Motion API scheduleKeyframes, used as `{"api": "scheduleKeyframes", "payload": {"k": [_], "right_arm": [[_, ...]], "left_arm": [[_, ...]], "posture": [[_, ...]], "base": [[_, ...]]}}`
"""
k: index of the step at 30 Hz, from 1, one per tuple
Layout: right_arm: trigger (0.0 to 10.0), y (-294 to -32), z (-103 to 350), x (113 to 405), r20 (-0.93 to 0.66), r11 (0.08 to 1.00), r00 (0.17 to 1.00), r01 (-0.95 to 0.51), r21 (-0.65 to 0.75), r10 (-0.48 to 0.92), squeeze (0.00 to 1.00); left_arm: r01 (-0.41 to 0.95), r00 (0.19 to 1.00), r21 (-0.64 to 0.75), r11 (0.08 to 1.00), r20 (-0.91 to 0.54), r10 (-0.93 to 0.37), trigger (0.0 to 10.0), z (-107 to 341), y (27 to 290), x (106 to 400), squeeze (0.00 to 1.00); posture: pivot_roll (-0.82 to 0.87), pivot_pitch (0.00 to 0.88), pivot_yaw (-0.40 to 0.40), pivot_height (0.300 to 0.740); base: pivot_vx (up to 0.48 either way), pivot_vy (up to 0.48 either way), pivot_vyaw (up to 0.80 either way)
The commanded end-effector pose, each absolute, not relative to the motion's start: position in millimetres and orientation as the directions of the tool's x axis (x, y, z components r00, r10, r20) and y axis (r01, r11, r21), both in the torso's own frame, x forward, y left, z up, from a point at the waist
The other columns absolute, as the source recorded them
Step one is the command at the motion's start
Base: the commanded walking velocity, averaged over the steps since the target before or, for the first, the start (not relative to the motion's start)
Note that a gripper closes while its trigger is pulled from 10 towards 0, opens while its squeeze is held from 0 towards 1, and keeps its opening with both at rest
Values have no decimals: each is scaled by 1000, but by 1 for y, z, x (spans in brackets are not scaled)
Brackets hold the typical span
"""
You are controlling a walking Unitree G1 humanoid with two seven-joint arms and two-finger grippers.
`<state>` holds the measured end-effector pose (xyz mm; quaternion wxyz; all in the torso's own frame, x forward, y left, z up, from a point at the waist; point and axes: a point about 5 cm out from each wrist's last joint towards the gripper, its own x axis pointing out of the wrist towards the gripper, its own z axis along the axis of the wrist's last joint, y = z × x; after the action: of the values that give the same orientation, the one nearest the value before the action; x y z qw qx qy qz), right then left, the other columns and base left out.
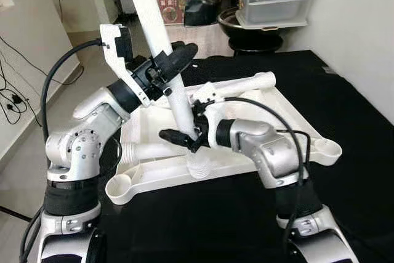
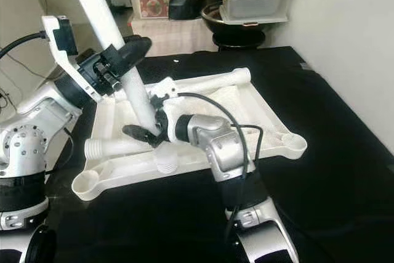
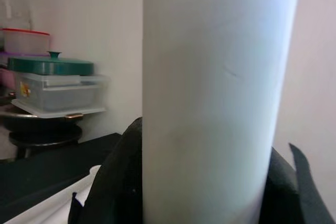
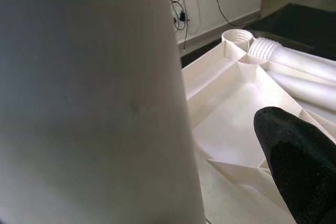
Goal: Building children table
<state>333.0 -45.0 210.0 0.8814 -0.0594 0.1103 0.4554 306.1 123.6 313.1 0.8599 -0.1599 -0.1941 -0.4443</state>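
- Left eye view: the left end effector is clamped around a long white plastic table leg, tilted above the upturned white plastic tabletop.
- Right end effector is open around the leg's lower end, just above the tabletop.

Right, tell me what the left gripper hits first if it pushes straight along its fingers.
The left gripper already has the white table leg between its fingers. Beyond it, the line seems to run toward the white wall, though depth is unclear.
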Motion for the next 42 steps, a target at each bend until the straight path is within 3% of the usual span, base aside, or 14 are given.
{"api": "scheduleKeyframes", "payload": {"k": [1,13,14,15,17,23,34,35,37,38,42], "right_arm": [[10000,-29,201,330,-292,561,535,-828,5,792,0],[10000,-9,201,326,-172,554,537,-829,71,826,0],[8902,-8,203,326,-150,548,534,-833,74,832,0],[8902,-8,203,326,-150,548,534,-833,74,832,0],[0,-4,207,323,-108,521,514,-851,66,851,0],[0,0,213,316,-79,463,462,-886,5,884,0],[0,-5,215,319,-69,470,469,-883,-9,880,0],[0,-7,216,320,-68,475,474,-880,-7,878,0],[0,-8,216,321,-66,478,478,-878,-6,876,0],[0,-9,217,322,-62,485,485,-874,-2,873,0],[0,-11,220,325,-47,498,498,-867,8,866,0]], "left_arm": [[887,411,-43,460,530,-742,0,329,109,297,0],[886,412,-66,459,565,-715,0,331,105,297,0],[886,413,-71,458,571,-710,0,331,105,297,0],[886,413,-71,458,571,-710,0,331,105,297,0],[885,416,-83,458,584,-697,0,331,105,297,0],[889,410,-90,449,594,-692,0,332,102,296,0],[883,419,-100,459,612,-671,0,335,100,300,0],[875,430,-100,474,611,-664,3765,336,101,301,0],[869,438,-101,484,611,-659,3765,336,101,302,0],[863,450,-111,493,614,-649,10000,336,102,303,1000],[856,456,-112,505,624,-634,10000,337,105,304,1000]], "posture": [[-28,0,69,740],[-20,0,65,740],[-20,0,65,740],[-20,0,65,740],[-17,0,61,740],[-15,0,59,740],[-21,0,49,740],[-27,0,44,740],[-27,0,44,740],[-31,0,44,740],[-37,0,44,740]], "base": [[0,0,0],[0,0,0],[0,0,0],[0,0,0],[0,0,0],[0,0,0],[0,0,0],[0,0,0],[0,0,0],[0,0,0],[0,0,0]]}}
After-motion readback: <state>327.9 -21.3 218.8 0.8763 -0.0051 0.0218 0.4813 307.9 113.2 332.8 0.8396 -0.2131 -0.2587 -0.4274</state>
